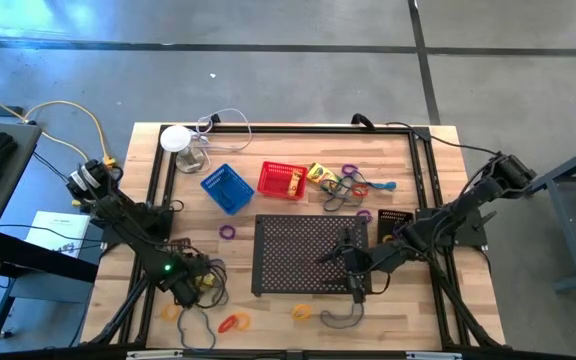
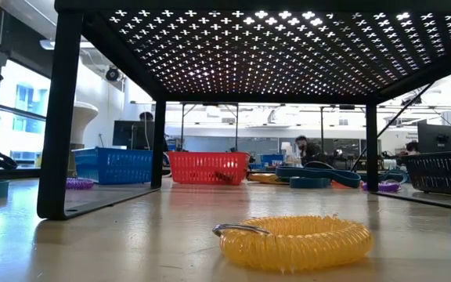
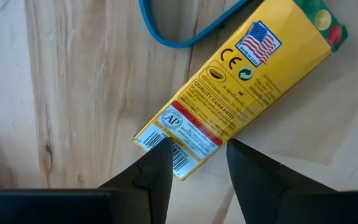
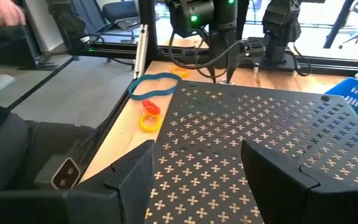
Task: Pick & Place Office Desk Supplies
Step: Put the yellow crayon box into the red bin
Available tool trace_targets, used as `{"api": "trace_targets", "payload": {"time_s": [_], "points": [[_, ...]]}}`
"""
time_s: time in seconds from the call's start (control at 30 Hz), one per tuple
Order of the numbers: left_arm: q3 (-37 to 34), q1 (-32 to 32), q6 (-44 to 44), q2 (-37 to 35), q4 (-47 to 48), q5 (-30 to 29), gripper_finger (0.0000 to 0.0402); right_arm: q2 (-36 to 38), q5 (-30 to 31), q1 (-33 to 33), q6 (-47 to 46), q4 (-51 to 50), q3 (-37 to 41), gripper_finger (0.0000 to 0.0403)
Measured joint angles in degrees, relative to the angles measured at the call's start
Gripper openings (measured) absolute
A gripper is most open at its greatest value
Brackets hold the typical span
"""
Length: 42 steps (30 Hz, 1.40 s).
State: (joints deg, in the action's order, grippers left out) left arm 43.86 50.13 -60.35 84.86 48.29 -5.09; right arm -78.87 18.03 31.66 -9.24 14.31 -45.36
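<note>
A yellow crayon box (image 3: 241,81) lies flat on the wood near the table's front left. My left gripper (image 3: 196,163) is open and points down over it, with the box's barcode end between its fingers. In the high view this gripper (image 1: 190,285) is by the near edge. My right gripper (image 4: 197,163) is open and hovers over the flat black perforated tray (image 1: 303,255), touching nothing. A second crayon box (image 1: 320,174) lies by the red basket (image 1: 281,180). The blue basket (image 1: 226,188) and black basket (image 1: 395,222) stand on the table. My left gripper comes from above with one finger (image 3: 154,163) over the corner of the crayon box's barcode end (image 3: 185,134) and the other beside that end. I cannot tell whether either finger touches the box. The box lies flat on the table.
Loose loops lie about: a blue band (image 3: 166,31) by the box, orange and yellow ones (image 1: 233,322) at the near edge, a yellow coil (image 2: 296,239), purple ones (image 1: 228,231), and a tangle (image 1: 346,190) past the red basket. A white disc (image 1: 176,138) with cable sits far left.
</note>
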Motion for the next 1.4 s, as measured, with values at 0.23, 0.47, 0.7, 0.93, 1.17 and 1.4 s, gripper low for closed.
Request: {"api": "trace_targets", "payload": {"time_s": [0.23, 0.47, 0.7, 0.93, 1.17, 1.4], "points": [[-0.17, 6.06, 0.32, 0.21, -1.5, -10.52, 0.0142, 0.0, -0.36, 0.04, 0.05, -0.02, 0.0, 0.0227], [-0.2, 7.21, -1.16, 0.33, -3.05, -12.24, 0.0142, 0.0, -0.34, 0.07, -0.59, -0.31, 0.0, 0.0227], [-0.2, 8.56, 2.28, 0.35, -3.78, -12.63, 0.0142, 0.0, -0.23, 0.04, -1.02, -0.35, 0.0, 0.0227], [-0.15, 10.14, 4.97, 2.47, -4.11, -16.51, 0.0142, 0.0, -0.23, 0.04, -1.05, -0.37, 0.0, 0.0227], [0.17, 10.25, 4.06, 8.05, -3.34, -16.72, 0.0121, 0.0, -0.25, 0.04, -1.48, -0.37, 0.0, 0.0227], [0.75, 10.19, 2.04, 8.0, -3.14, -16.88, 0.0063, 0.0, -0.23, 0.04, -1.46, -0.39, 0.0, 0.0227]]}}
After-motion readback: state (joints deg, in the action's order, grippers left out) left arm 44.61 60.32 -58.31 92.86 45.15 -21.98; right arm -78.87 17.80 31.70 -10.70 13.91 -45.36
